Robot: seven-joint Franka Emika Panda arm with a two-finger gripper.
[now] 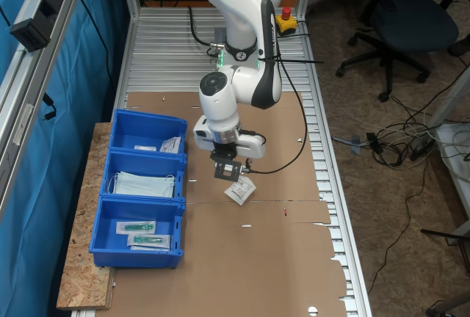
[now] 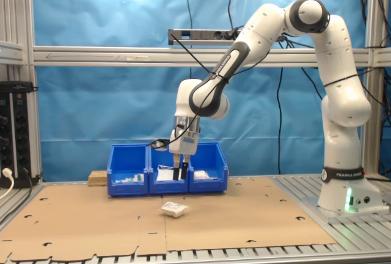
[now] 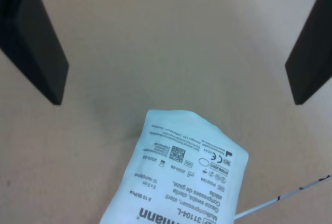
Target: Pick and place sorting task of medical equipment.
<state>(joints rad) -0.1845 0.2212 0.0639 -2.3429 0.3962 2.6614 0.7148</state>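
A white sealed packet (image 1: 240,191) is seen lying on the brown cardboard sheet (image 1: 279,258) that covers the table, with the Panda arm's gripper (image 1: 228,171) poised above it and empty. In the first exterior view the gripper is placed just over the packet's edge nearest the bins, the packet itself being turned cornerwise. In the second exterior view a clear gap is shown between the black fingertips (image 2: 184,170) and the packet (image 2: 174,209), which rests flat in front of the bins, well apart from them.

The jaws are shown spread wide in the wrist view, where the two dark fingers (image 3: 36,42) are set at opposite edges with bare cardboard between them; the packet (image 3: 181,177) is caught beyond the fingertips, not between them, and its dark print is made out there, though it is not read here.

Three blue bins (image 1: 139,192) are lined up along the cardboard's edge. Their contents are revealed in the first exterior view: small white packets (image 1: 171,144) in the bin nearest the robot's base, folded light-blue face masks (image 1: 145,183) in the middle one, and clear packets with green items (image 1: 139,227) in the farthest. In the second exterior view mainly the bin fronts (image 2: 168,169) are shown. A red emergency-stop button (image 1: 286,17) is set near the arm's base.
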